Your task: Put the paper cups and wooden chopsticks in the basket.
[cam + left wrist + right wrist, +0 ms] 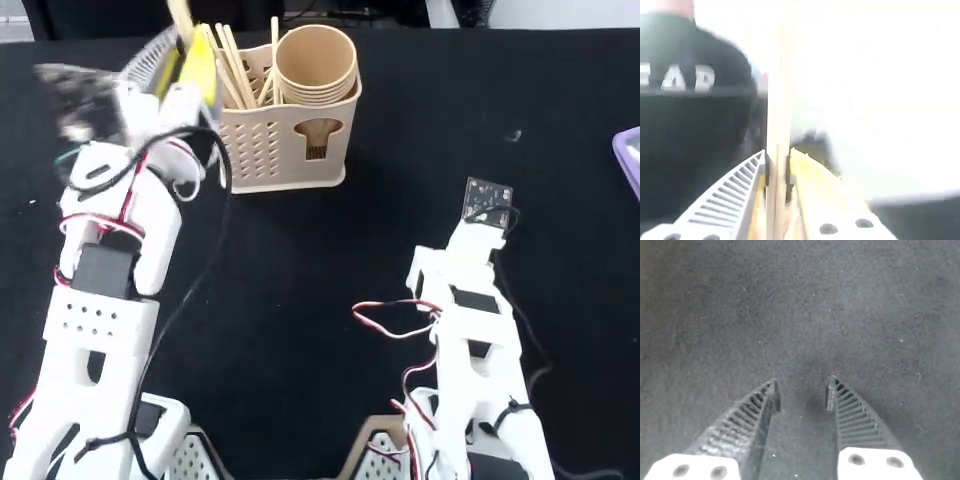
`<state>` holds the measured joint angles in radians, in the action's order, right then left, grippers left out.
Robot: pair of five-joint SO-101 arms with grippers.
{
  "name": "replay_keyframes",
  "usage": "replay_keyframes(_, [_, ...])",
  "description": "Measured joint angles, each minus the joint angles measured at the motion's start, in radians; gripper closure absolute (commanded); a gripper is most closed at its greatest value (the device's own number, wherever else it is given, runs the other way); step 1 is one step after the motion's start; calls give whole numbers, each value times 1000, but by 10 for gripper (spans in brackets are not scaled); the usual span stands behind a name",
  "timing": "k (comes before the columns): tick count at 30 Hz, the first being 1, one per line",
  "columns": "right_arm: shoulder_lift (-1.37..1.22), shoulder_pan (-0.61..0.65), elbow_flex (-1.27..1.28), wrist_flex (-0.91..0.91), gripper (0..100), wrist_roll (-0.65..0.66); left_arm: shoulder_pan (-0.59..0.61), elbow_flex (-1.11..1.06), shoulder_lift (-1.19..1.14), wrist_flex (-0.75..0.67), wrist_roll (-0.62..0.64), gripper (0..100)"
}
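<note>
A beige slotted basket (285, 140) stands at the back of the black table. A stack of paper cups (318, 62) sits in its right half, and several wooden chopsticks (238, 68) lean in its left half. My left gripper (185, 62) is raised just left of the basket and is shut on two wooden chopsticks (180, 14) that point upward. In the left wrist view those chopsticks run straight up between the fingers of the left gripper (777, 162). My right gripper (802, 392) is open, low over bare black cloth, with nothing between its fingers.
The right arm (470, 310) rests at the front right, well away from the basket. A purple object (628, 150) shows at the right edge. A small speck (513, 135) lies on the cloth at the back right.
</note>
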<state>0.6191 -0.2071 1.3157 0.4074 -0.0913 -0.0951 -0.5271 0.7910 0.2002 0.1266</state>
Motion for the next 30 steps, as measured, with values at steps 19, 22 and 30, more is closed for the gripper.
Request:
replay_keyframes(19, [0,0,0,0,838,0,29,183,-537,-284,180,970])
replay_keyframes(22, [0,0,0,0,838,0,29,186,-592,-284,180,943])
replay_keyframes(30, [0,0,0,0,838,0,29,195,-571,-120,180,863])
